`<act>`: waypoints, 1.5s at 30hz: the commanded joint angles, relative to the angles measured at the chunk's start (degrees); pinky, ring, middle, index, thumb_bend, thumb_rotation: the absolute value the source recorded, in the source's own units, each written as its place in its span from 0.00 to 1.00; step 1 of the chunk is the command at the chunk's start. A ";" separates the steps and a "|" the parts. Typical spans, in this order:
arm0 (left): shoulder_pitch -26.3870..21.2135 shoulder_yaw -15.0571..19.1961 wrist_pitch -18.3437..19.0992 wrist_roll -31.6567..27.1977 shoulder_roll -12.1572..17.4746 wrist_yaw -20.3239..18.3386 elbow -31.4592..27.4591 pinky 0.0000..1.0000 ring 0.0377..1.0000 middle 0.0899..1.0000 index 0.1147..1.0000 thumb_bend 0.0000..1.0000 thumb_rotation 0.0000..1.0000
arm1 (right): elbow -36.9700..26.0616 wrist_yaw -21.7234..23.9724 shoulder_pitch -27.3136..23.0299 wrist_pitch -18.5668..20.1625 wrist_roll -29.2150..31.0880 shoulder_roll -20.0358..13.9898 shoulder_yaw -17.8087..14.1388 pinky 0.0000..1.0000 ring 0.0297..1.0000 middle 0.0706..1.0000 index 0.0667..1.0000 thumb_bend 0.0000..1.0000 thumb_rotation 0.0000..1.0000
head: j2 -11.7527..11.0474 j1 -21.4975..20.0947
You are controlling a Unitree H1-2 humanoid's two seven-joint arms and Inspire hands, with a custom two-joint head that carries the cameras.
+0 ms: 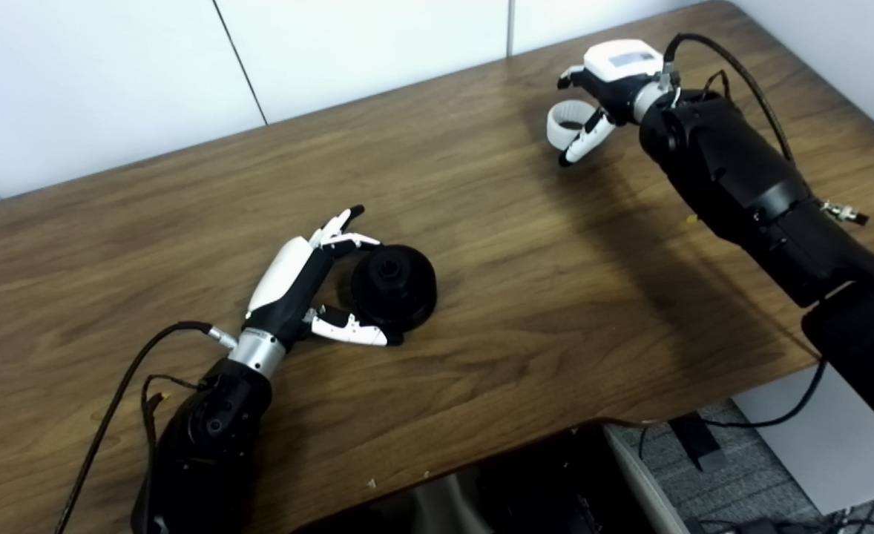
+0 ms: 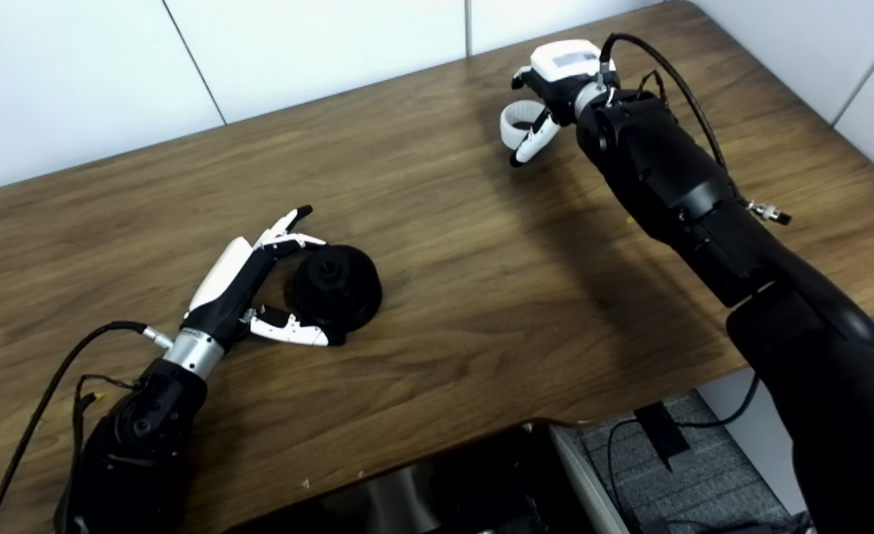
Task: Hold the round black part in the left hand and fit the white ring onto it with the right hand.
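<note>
The round black part [image 1: 394, 288] rests on the wooden table [image 1: 526, 297], and the left hand [image 1: 311, 285] cups it from the side, fingers spread above and thumb along its near edge, apparently already closed on it, likely to steady it before lifting. Well beyond and right of that part, the right hand [image 1: 593, 104] has its fingers open around the white ring [image 1: 564, 122], seemingly ready to carry it over.

No legible text, label, brand, number or sign is found in either view. The one possible marking is a pale grey rectangular patch on the white back of the right hand [image 1: 604, 89], near the far right corner of the counter [image 1: 481, 222]; whether it bears any characters cannot be told.
</note>
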 commanded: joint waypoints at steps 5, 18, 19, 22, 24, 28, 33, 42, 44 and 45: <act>-0.30 0.12 -0.13 0.09 1.01 -0.97 -0.43 1.00 1.00 1.00 0.55 1.00 0.19 | 0.47 -1.35 -4.30 -0.97 -0.46 -0.98 0.14 0.91 0.92 0.86 0.85 0.85 0.41 | 0.12 0.18; 0.08 0.24 -0.08 -0.11 1.30 -1.50 -1.18 1.00 1.00 1.00 0.55 1.00 0.20 | 2.78 -1.35 -4.86 -1.19 -0.16 -1.14 1.36 0.88 0.88 0.83 0.83 0.82 0.33 | 0.46 0.30; 0.08 0.23 -0.04 -0.06 1.30 -1.53 -1.24 1.00 1.00 1.00 0.55 1.00 0.20 | 2.99 -1.43 -4.92 -1.24 -0.17 -1.11 1.46 0.88 0.88 0.82 0.83 0.82 0.32 | 0.46 0.30; 0.14 0.26 -0.12 -0.17 1.33 -1.61 -1.28 1.00 1.00 1.00 0.55 1.00 0.20 | 2.94 -1.24 -5.00 -1.25 -0.30 -1.04 1.74 0.88 0.87 0.80 0.81 0.80 0.31 | 0.68 0.51; 0.19 0.27 -0.09 -0.20 1.33 -1.63 -1.35 1.00 1.00 1.00 0.55 1.00 0.20 | 2.94 -1.48 -4.97 -1.53 -0.27 -1.08 1.86 0.87 0.86 0.79 0.80 0.79 0.29 | 0.82 0.74; 0.22 0.29 -0.04 -0.29 1.34 -1.73 -1.47 1.00 1.00 1.00 0.54 1.00 0.20 | 2.78 -1.19 -4.98 -1.69 -0.56 -1.32 2.32 0.82 0.82 0.74 0.76 0.76 0.27 | 0.92 0.75; 0.24 0.26 -0.22 -0.26 1.44 -1.66 -1.40 1.00 1.00 1.00 0.55 1.00 0.19 | 2.60 -0.38 -4.97 -1.45 -0.83 -1.69 2.79 0.84 0.79 0.69 0.74 0.75 0.27 | 1.06 0.87; 0.35 0.43 0.58 -0.88 1.76 -2.40 -2.11 1.00 1.00 1.00 0.55 1.00 0.19 | 2.98 2.85 -5.29 -0.52 -1.76 -2.43 4.09 0.86 0.81 0.71 0.74 0.75 0.32 | 1.34 0.77; 0.37 0.44 0.73 -0.84 1.84 -2.56 -2.33 1.00 1.00 1.00 0.55 1.00 0.19 | 3.05 4.72 -5.51 0.73 -2.25 -2.57 4.57 0.91 0.84 0.74 0.76 0.75 0.34 | 1.35 0.70; 0.36 0.44 0.75 -0.81 1.88 -2.59 -2.38 1.00 1.00 1.00 0.55 1.00 0.19 | 2.90 5.54 -5.52 1.37 -2.41 -2.60 4.68 0.95 0.87 0.75 0.77 0.75 0.35 | 1.40 0.65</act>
